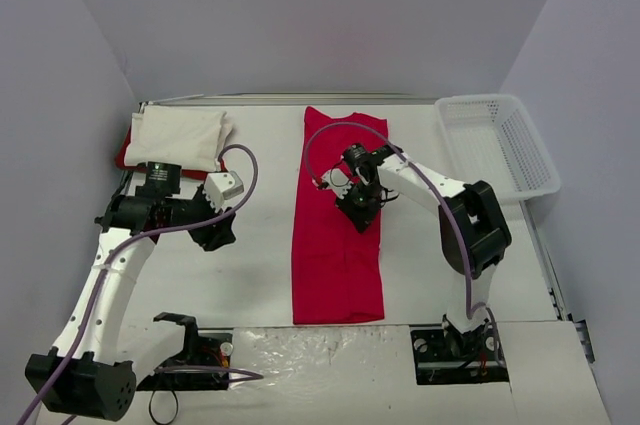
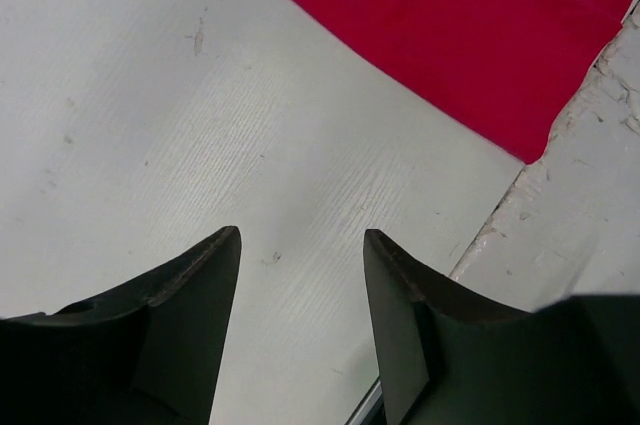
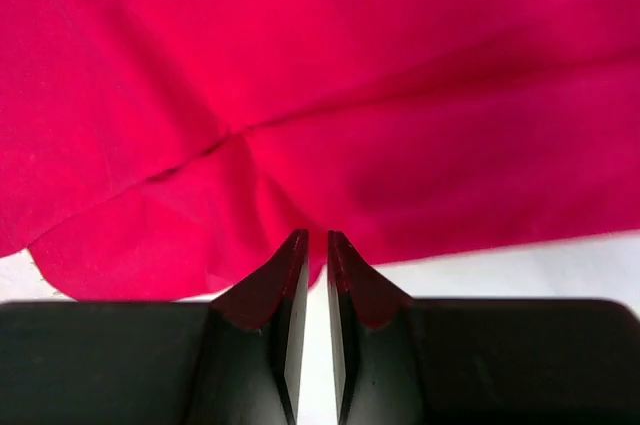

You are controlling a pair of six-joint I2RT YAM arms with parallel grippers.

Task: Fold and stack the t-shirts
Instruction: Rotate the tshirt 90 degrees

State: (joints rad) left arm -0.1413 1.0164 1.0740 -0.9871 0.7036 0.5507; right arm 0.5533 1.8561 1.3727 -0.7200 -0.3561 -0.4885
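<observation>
The right claw (image 3: 318, 235) is pinching almost shut, only a thin slit showing between its jaws. Its tips are biting into the red t-shirt (image 3: 400, 65) just inside the cloth's edge, and creases are running out from that spot. That shirt is lying as a long narrow strip down the middle of the tabletop (image 1: 250, 275), and the claw is sitting toward its right-hand side, about halfway along.

The left claw (image 2: 300, 233) is standing roughly half open, with nothing in it. It is hovering over bare tabletop, well to the left of the strip. At the far left corner a folded white t-shirt (image 1: 178, 137) is resting on another red t-shirt (image 1: 124, 153). A white lattice basket (image 1: 497, 140) is sitting at the far right.
</observation>
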